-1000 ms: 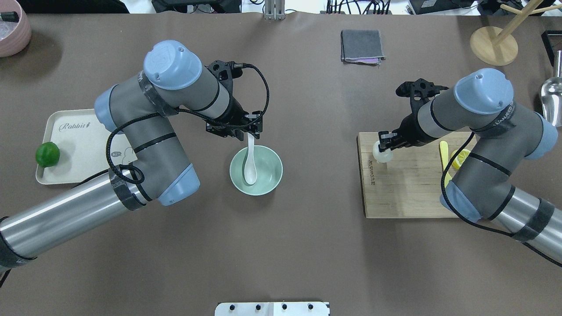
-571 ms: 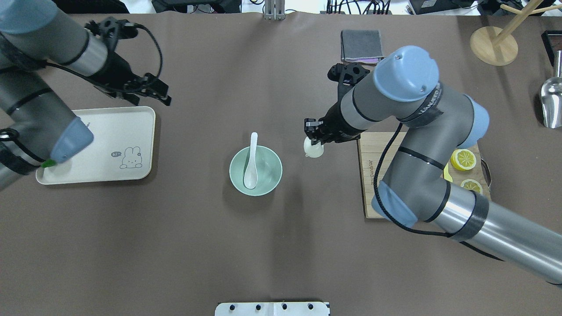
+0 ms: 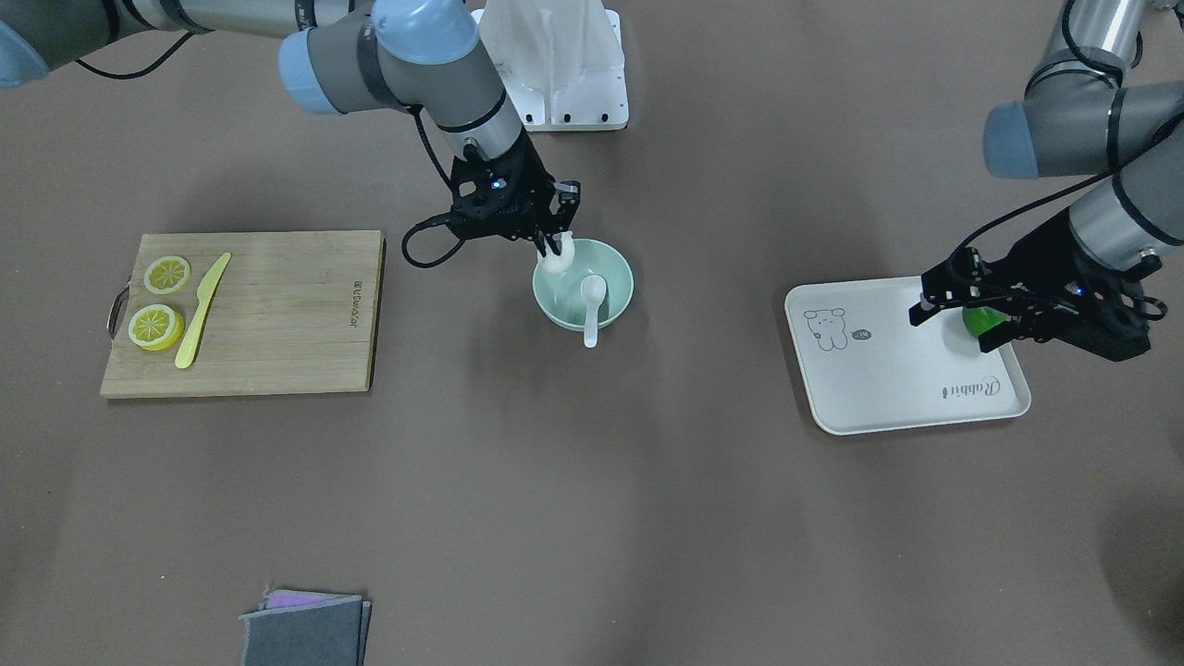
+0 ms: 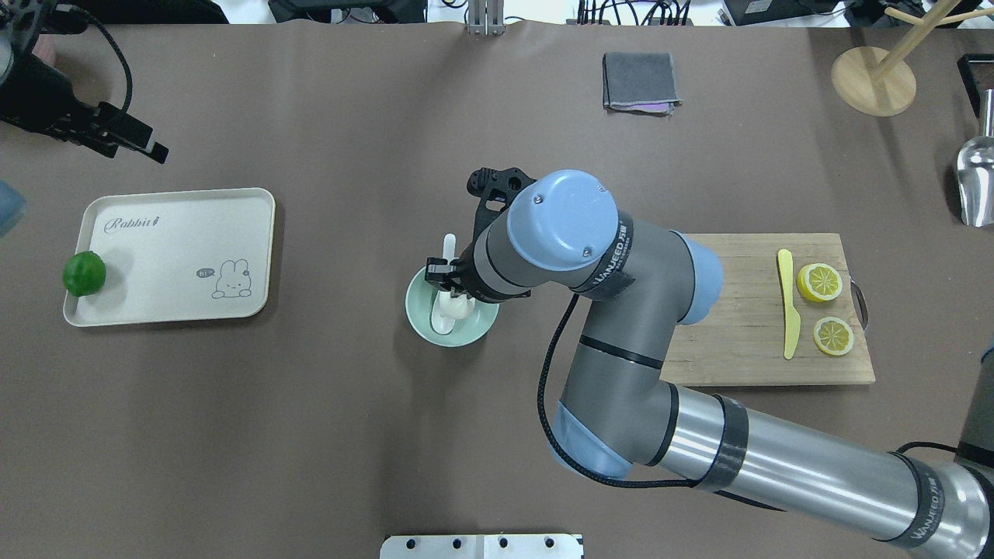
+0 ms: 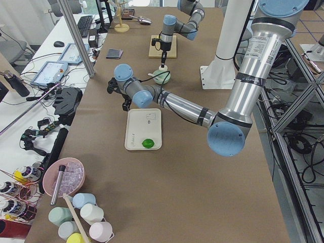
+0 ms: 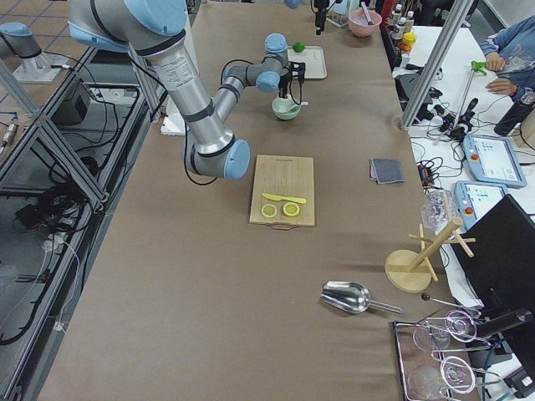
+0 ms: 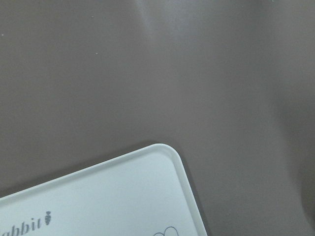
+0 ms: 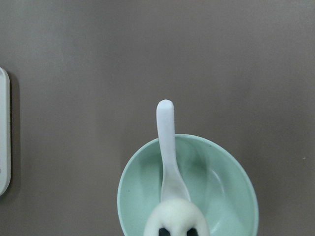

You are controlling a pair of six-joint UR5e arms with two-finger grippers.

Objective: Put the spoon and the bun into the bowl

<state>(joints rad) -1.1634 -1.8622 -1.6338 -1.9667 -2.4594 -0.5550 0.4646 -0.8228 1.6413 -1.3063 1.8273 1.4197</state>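
Note:
The mint-green bowl (image 4: 422,324) stands at the table's middle, also in the front view (image 3: 627,289) and the right wrist view (image 8: 236,177). The white spoon (image 4: 448,248) lies in it, scoop down, handle over the far rim (image 8: 166,142) (image 3: 592,298). My right gripper (image 4: 453,293) is shut on the white bun (image 4: 460,308) and holds it above the bowl, over the spoon's scoop (image 3: 558,260) (image 8: 175,216). My left gripper (image 4: 136,147) is open and empty, raised beyond the tray's far left corner (image 3: 953,328).
A white rabbit tray (image 4: 178,233) with a green lime (image 4: 84,273) lies at the left. A wooden cutting board (image 4: 738,310) with lemon slices and a yellow knife (image 4: 788,303) lies at the right. A grey cloth (image 4: 640,81) lies far back.
My right arm carried the bun from the cutting board leftwards to the bowl. My left gripper let go of the spoon, left it in the bowl and drew back to the far left.

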